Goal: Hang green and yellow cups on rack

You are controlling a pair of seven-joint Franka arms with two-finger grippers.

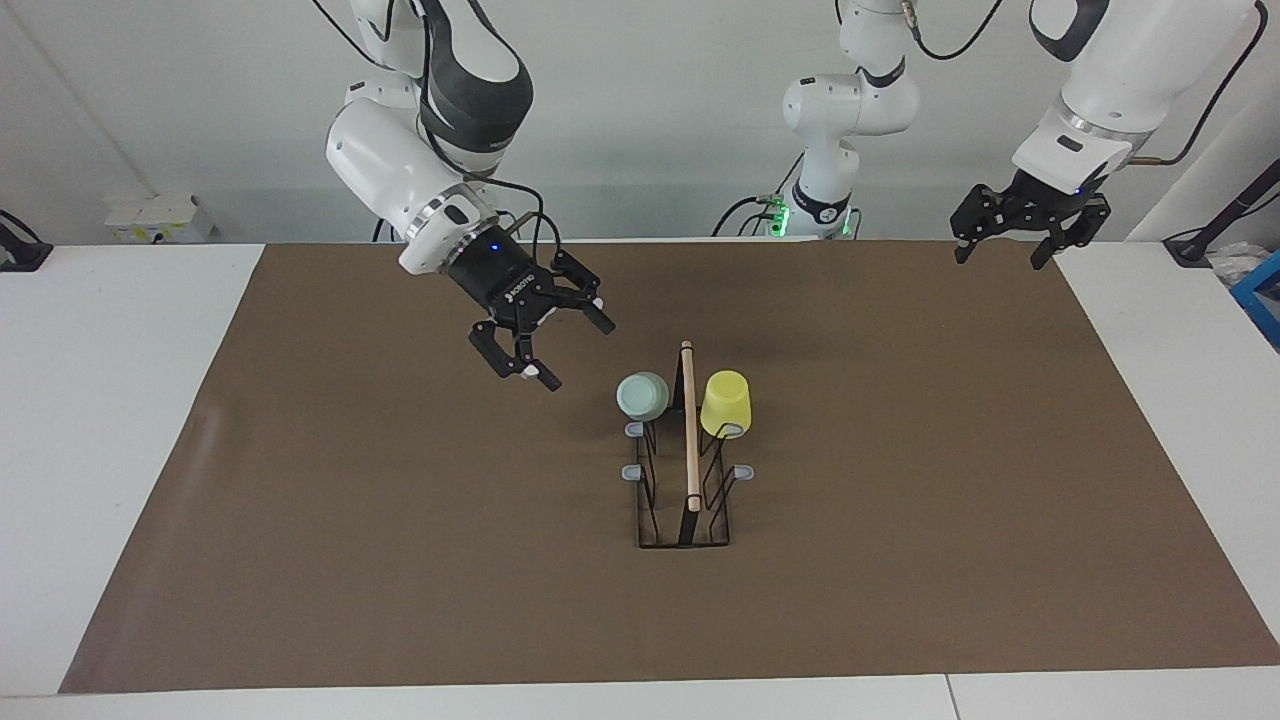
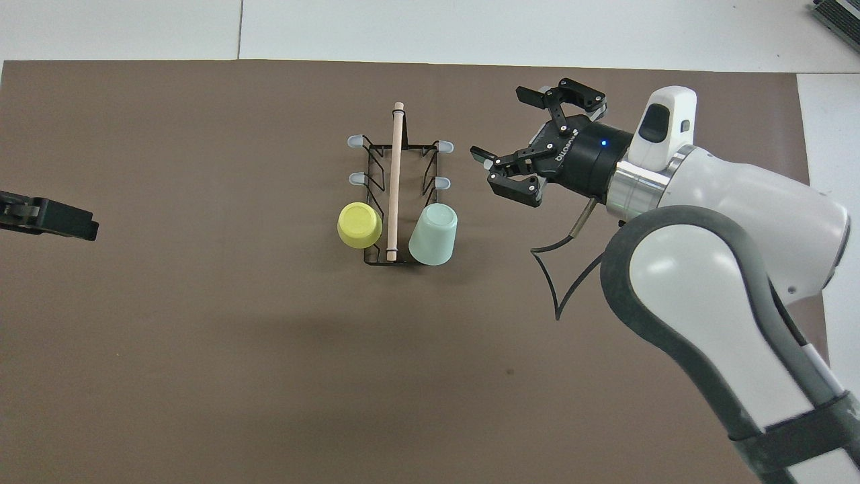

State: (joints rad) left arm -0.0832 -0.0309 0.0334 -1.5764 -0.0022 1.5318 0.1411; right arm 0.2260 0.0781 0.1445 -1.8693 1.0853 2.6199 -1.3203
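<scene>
Facing view: black wire rack (image 1: 684, 470) with a pale wooden rod (image 1: 689, 425) along its top, standing mid-mat. Matte mint green cup (image 1: 642, 396) and glossy yellow cup (image 1: 727, 403), both tapered, hang mouth-down on the prongs nearest the robots, one on each side of the rod. Four grey-tipped prongs bare. Right gripper (image 1: 553, 343) hovers over the mat beside the green cup, apart from it, jaws wide, holding nothing. Left gripper (image 1: 998, 246) waits, raised over the mat's corner at the left arm's end, jaws wide, empty.

Overhead view: rack (image 2: 398, 195), yellow cup (image 2: 359, 224), green cup (image 2: 434, 234). Right gripper (image 2: 527, 134) clear of the rack. Broad bare brown mat (image 2: 201, 336) all round, smooth, laid on a white table (image 2: 470, 30).
</scene>
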